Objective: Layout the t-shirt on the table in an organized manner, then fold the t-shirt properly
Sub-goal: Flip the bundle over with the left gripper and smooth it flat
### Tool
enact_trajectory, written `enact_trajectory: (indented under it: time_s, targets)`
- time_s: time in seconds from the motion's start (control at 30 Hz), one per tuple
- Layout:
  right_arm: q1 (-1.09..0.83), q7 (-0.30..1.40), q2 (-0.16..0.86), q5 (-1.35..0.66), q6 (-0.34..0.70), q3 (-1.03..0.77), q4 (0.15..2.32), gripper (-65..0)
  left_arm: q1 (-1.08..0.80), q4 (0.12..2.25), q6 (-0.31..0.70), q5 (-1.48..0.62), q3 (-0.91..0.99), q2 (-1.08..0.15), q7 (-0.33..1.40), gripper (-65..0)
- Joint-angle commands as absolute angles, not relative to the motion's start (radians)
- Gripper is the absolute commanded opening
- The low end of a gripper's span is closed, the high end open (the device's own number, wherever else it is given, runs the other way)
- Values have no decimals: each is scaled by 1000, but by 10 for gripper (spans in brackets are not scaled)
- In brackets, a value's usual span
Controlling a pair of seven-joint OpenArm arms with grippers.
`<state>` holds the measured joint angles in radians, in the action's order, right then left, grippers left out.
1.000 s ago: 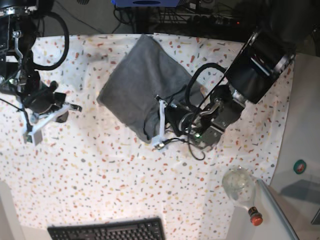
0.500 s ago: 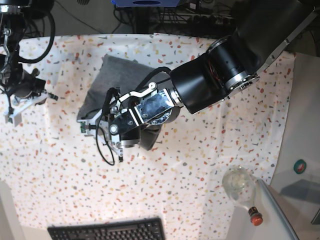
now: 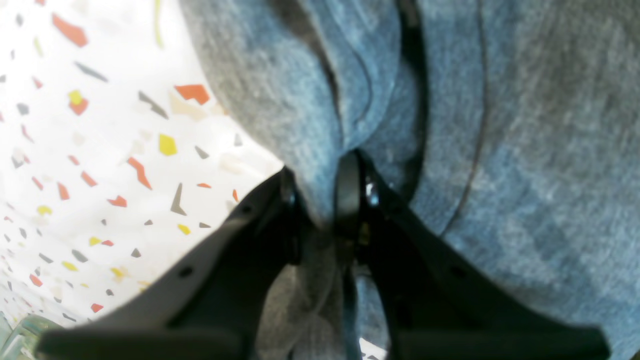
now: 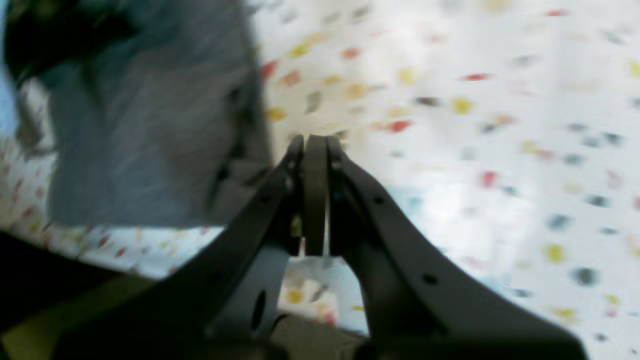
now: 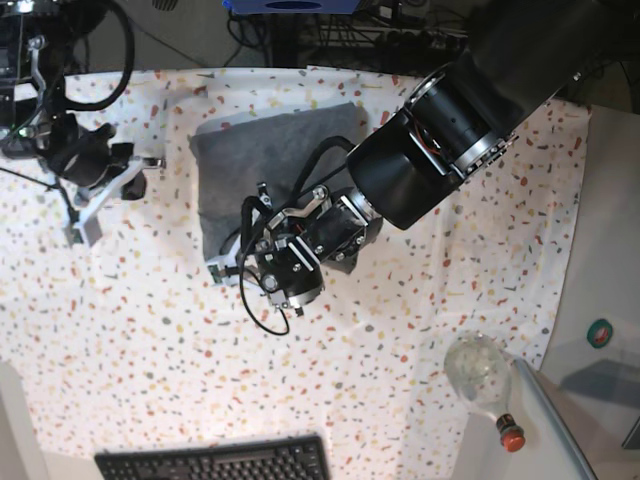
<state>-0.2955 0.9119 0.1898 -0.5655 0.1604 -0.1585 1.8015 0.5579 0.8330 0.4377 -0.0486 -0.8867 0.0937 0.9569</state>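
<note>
Base view shows the table [image 5: 130, 340] with the t-shirt [image 5: 270, 160] lying as a compact folded block near its far middle, squarer to the edges than half a second ago, when it sat skewed and further left. The left arm has swung back across the garment since a second ago, and its wrist now lies over the near edge. The left gripper [image 3: 320, 200] is pinched on a bunched fold of grey knit, so a fold is probably being carried or tidied. The right gripper [image 4: 315, 150] is fully closed and empty, hovering over bare cloth left of the t-shirt.
</note>
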Motion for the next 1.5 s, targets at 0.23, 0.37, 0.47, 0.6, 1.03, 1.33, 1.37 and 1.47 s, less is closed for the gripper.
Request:
enact_trajectory:
  time_s: [0.23,0.37,0.47,0.6,1.03,1.33,1.37,1.47]
  targets:
    - [-325,903,131,-576,265,-93,1796,-650,582,840,433,-42,-878,105,914,-650]
    - [-344,905,131,-576,265,-22,1801,-650,582,839,433,-42,-878,105,908,-650]
    - [-346,897,130,-576,265,22,1797,-650,582,843,433,-42,-881,105,906,-650]
    - [-318,895,130,-575,265,31,1776,-650,581,843,433,-42,-883,105,906,-650]
    - [-288,848,139,-573,263,30,1647,-650,575,843,433,-42,-885,107,862,-650]
    - [-251,908,85,-568,191,39,1659,-650,575,843,433,-42,-885,107,862,-650]
    - [-232,897,84,-568,193,39,1604,-650,575,843,433,-42,-885,107,862,-650]
    - [-216,851,88,-572,197,73,1538,-650,575,843,433,-42,-885,107,862,-650]
